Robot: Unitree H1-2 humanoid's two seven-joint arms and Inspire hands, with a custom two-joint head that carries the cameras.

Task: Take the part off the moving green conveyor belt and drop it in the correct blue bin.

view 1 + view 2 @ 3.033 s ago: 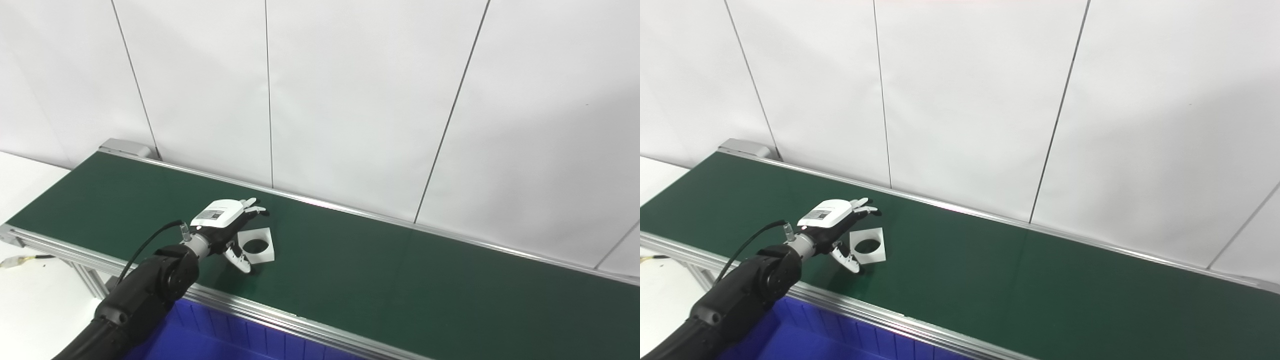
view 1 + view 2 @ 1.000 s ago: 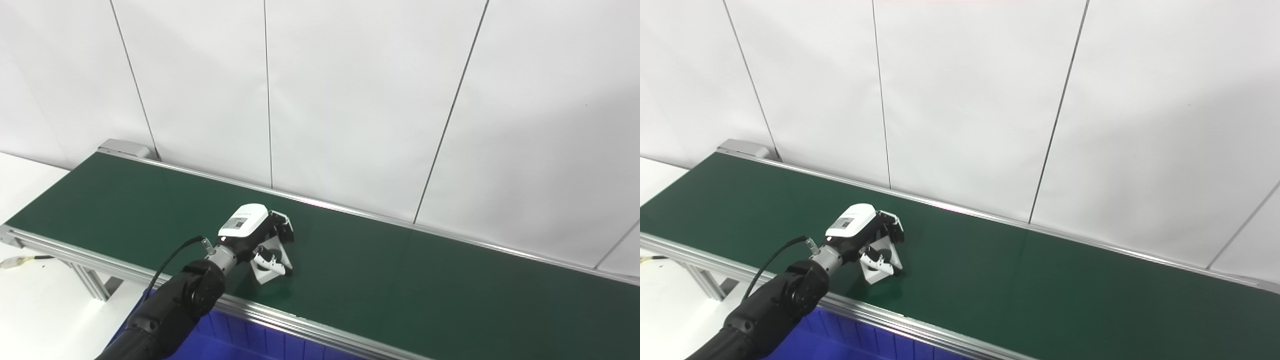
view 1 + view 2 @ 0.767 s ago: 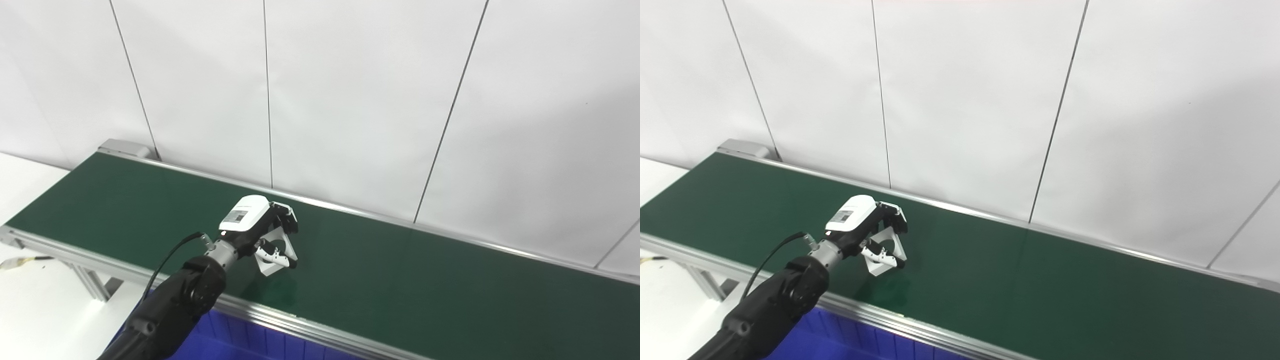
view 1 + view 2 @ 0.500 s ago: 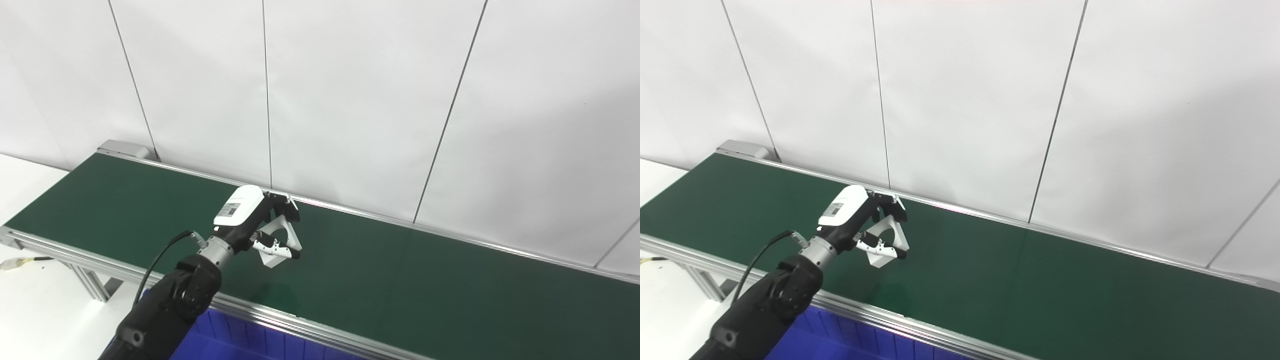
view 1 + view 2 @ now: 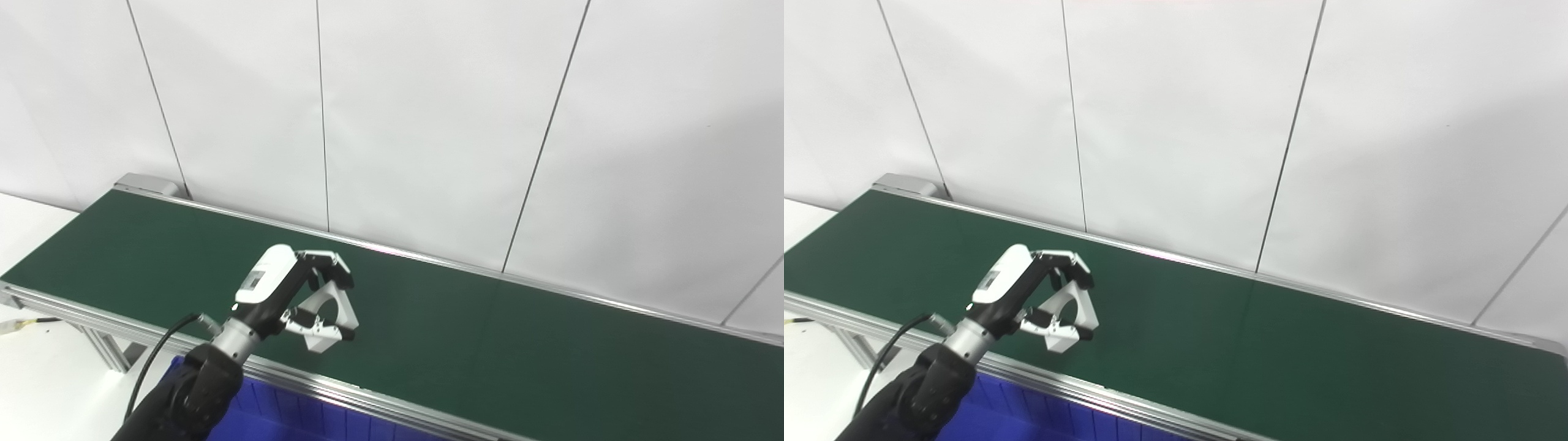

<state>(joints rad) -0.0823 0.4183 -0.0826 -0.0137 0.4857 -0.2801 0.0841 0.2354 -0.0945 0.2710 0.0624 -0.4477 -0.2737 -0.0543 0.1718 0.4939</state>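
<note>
One hand working: our left hand point(image 5: 288, 300) clamps the white part point(image 5: 327, 312) clear of the belt point(image 5: 490, 343); bin point(image 5: 288, 422) sits at 6 o'clock for the drop.

belt point(image 5: 490, 343) dark green, plain, with silver rails; part point(image 5: 331, 309) white; hand point(image 5: 288, 294) white and black; bin point(image 5: 294, 422) blue; wall point(image 5: 429, 122) white, thin dark seams

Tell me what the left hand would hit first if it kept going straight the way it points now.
Nothing stands in that line. The left hand, shut on the white part, points up and right across the belt; beyond the far rail it would probably meet the wall, though depth is unclear.
</note>
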